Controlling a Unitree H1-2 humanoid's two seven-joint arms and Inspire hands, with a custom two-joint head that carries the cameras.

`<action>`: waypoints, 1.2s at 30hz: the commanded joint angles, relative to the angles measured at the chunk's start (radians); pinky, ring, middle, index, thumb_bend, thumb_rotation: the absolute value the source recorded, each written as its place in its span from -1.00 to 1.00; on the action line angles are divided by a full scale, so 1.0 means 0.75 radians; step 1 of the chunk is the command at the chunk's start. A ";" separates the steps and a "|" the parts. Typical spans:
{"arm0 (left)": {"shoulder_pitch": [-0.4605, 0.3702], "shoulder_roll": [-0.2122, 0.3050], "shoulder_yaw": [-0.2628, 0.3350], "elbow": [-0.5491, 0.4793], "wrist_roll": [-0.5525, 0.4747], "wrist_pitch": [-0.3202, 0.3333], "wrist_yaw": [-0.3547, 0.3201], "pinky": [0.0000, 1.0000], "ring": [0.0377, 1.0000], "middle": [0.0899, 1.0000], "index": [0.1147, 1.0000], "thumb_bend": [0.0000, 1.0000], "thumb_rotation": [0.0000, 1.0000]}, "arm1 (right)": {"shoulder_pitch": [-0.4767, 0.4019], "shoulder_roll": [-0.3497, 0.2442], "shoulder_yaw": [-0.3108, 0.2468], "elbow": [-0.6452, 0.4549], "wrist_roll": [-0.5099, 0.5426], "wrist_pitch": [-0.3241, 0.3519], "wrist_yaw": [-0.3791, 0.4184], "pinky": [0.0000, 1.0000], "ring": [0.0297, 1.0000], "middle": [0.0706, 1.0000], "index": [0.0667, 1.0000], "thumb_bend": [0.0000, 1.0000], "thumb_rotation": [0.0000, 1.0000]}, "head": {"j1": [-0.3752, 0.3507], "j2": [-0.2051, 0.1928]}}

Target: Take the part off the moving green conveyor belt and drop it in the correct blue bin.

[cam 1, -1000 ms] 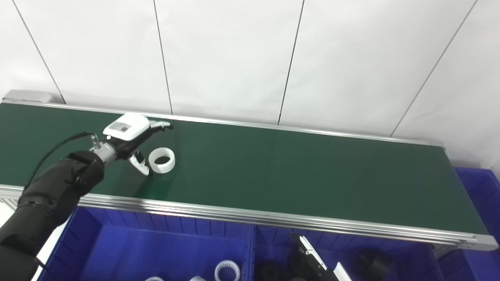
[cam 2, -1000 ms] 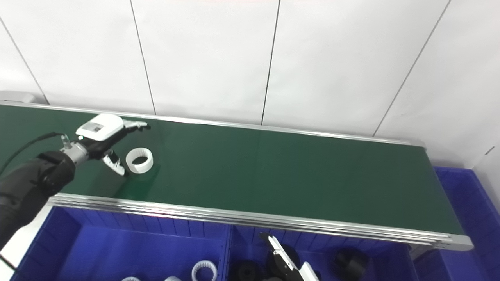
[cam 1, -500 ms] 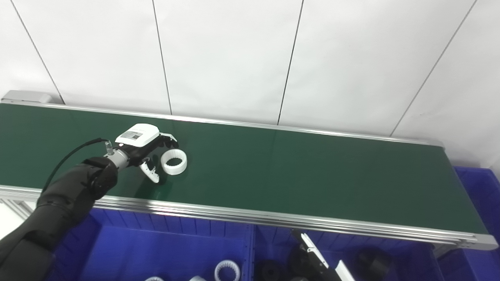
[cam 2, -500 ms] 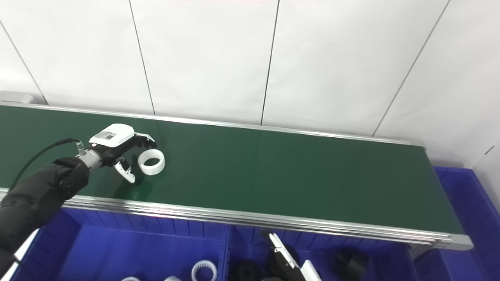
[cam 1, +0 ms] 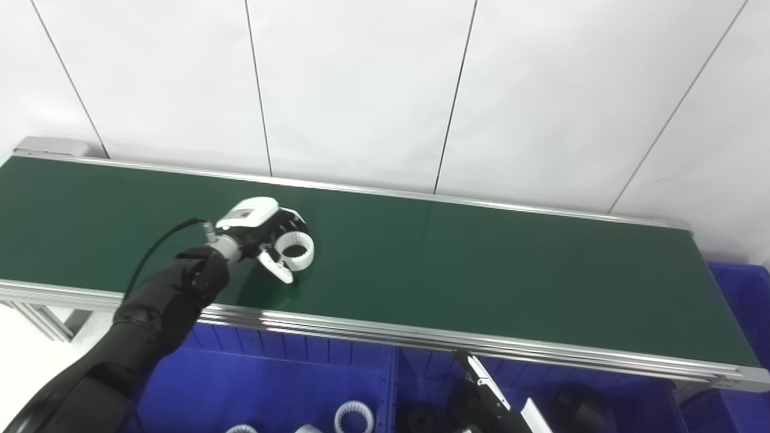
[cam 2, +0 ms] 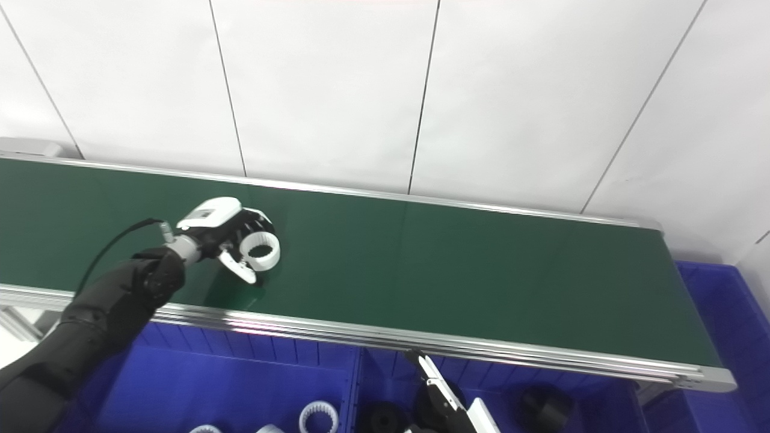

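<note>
The green conveyor belt runs across both views, its far left end cap showing more fully in the left eye view. Below its near rail sit two blue bins: the left bin holds white toothed rings, the right bin holds black parts. A third blue bin at the belt's right end shows more of itself in the right eye view. The left hand rests low on the belt with its fingers and thumb curled around the white ring, touching it; a firm grasp cannot be told. Of the right hand, only a part shows at the bottom edge over the right bin, its fingers too cropped to judge.
</note>
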 commanded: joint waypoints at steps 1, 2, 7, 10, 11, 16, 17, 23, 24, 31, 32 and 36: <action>-0.024 -0.045 -0.036 -0.030 0.006 0.022 -0.044 -0.08 0.05 0.18 0.22 0.74 -0.73 | -0.009 0.007 -0.008 -0.049 0.011 -0.006 -0.003 0.87 0.95 0.99 0.95 -0.21 1.00 | 0.000 0.002; -0.029 -0.059 -0.051 -0.020 0.014 0.032 -0.031 -0.09 0.04 0.17 0.21 0.73 -0.72 | -0.011 0.008 -0.008 -0.046 0.012 -0.008 -0.004 0.87 0.95 0.99 0.95 -0.21 1.00 | -0.003 0.002; -0.043 -0.109 -0.112 -0.003 0.081 0.109 0.026 -0.32 -0.16 -0.01 0.16 0.75 -0.61 | -0.014 0.016 -0.008 -0.046 0.011 -0.007 -0.005 0.85 0.94 0.99 0.94 -0.22 0.97 | -0.015 0.002; -0.047 -0.126 -0.134 -0.003 0.102 0.144 0.056 -0.43 -0.25 -0.09 0.11 0.75 -0.77 | -0.015 0.019 -0.008 -0.047 0.007 -0.005 -0.007 0.84 0.93 0.99 0.94 -0.21 0.97 | -0.019 -0.001; -0.048 -0.128 -0.139 -0.006 0.107 0.154 0.059 -0.44 -0.27 -0.11 0.10 0.74 -0.80 | -0.016 0.020 -0.008 -0.047 0.008 -0.006 -0.007 0.83 0.93 0.99 0.94 -0.22 0.96 | -0.020 0.000; -0.052 -0.132 -0.145 -0.001 0.103 0.146 0.102 -0.56 -0.40 -0.24 -0.14 0.09 -0.89 | -0.013 0.025 -0.010 -0.065 0.002 0.014 -0.004 0.83 0.93 0.99 0.94 -0.20 0.99 | -0.025 0.005; -0.052 -0.130 -0.146 -0.003 0.100 0.145 0.103 -0.58 -0.43 -0.25 -0.12 0.07 -0.95 | -0.012 0.026 -0.011 -0.068 0.003 0.016 -0.004 0.83 0.93 0.99 0.94 -0.21 0.99 | -0.025 0.005; -0.048 -0.119 -0.144 -0.018 0.085 0.143 0.093 -0.62 -0.50 -0.26 -0.11 0.04 -1.00 | -0.010 0.028 -0.010 -0.077 -0.006 0.026 -0.004 0.84 0.93 0.98 0.94 -0.23 0.99 | -0.029 0.006; -0.046 -0.116 -0.144 -0.019 0.083 0.139 0.095 -0.64 -0.52 -0.27 -0.11 0.04 -1.00 | -0.010 0.028 -0.010 -0.076 -0.006 0.024 -0.004 0.84 0.93 0.98 0.94 -0.23 0.99 | -0.029 0.006; -0.041 -0.109 -0.132 -0.024 0.061 0.122 0.108 -0.73 -0.64 -0.30 -0.12 0.03 -1.00 | -0.006 0.029 -0.011 -0.085 -0.004 0.028 -0.004 0.84 0.93 0.98 0.93 -0.25 0.99 | -0.032 0.007; -0.041 -0.108 -0.131 -0.024 0.058 0.115 0.115 -0.74 -0.65 -0.23 -0.15 0.04 -1.00 | -0.006 0.029 -0.011 -0.085 -0.002 0.028 -0.003 0.84 0.93 0.98 0.93 -0.25 0.99 | -0.032 0.007; -0.044 -0.103 -0.127 -0.034 0.056 0.086 0.132 -0.72 -0.64 -0.29 -0.13 0.03 -1.00 | -0.002 0.029 -0.010 -0.093 0.000 0.033 -0.001 0.85 0.93 0.98 0.94 -0.24 0.98 | -0.032 0.008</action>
